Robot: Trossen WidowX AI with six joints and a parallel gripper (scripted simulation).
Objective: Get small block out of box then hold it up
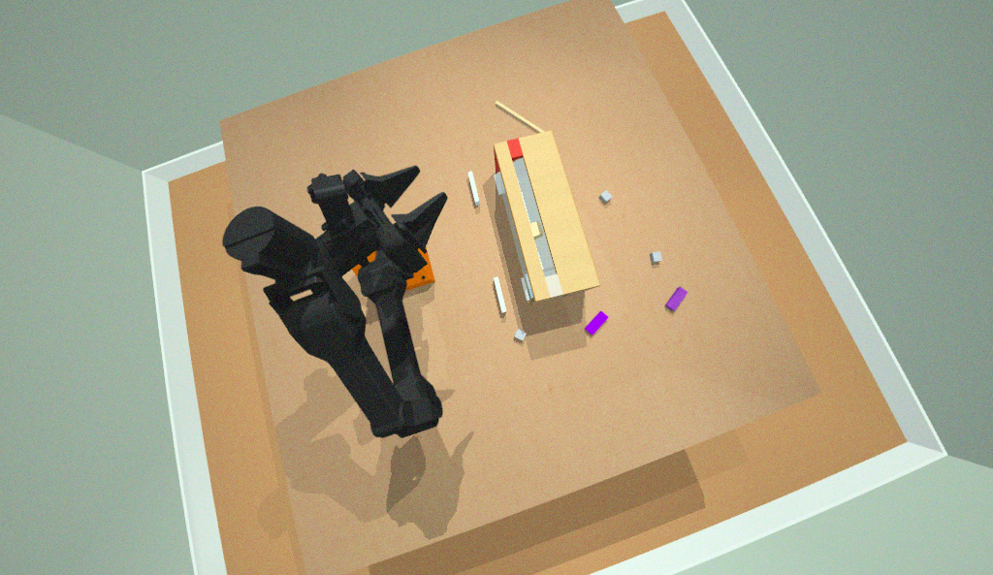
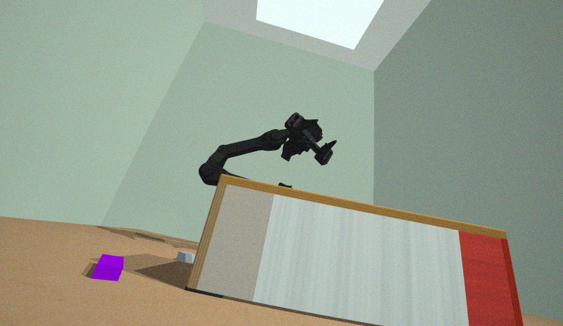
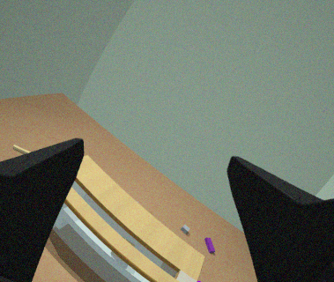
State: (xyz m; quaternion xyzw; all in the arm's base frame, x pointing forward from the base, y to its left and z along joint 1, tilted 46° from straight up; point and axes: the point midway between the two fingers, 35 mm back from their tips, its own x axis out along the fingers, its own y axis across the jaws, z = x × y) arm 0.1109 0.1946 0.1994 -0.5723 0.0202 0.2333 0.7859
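Table (image 1: 658, 407) carried everything, tan board inside a white rim. Box (image 1: 545, 213) lay long and narrow just right of centre, wood top, one end red at about 11 o'clock, the other pale at about 5 o'clock. Arm (image 1: 343, 320) stood well apart from the box, at its 9 o'clock, over an orange base plate (image 1: 423, 276).

Gripper (image 1: 415, 197) was raised above the table, fingers spread wide, nothing between them. It pointed toward the box but was not touching it.

Block (image 1: 535, 229), small and tan, sat on the grey shelf inside the box, roughly mid-length, at about 3 o'clock from the gripper and lower.

Top view alone showed the block, plus a thin stick (image 1: 518, 116) off the red end, two white strips (image 1: 473, 188) along the box's near side, small grey cubes (image 1: 605, 196) and two purple pieces (image 1: 595, 322) beyond.

Exterior view showed the box's far wall instead: beige, white and red panels, the shelf hidden. Wrist view looked down between the two dark fingers at the box's open front; the block could not be made out there.
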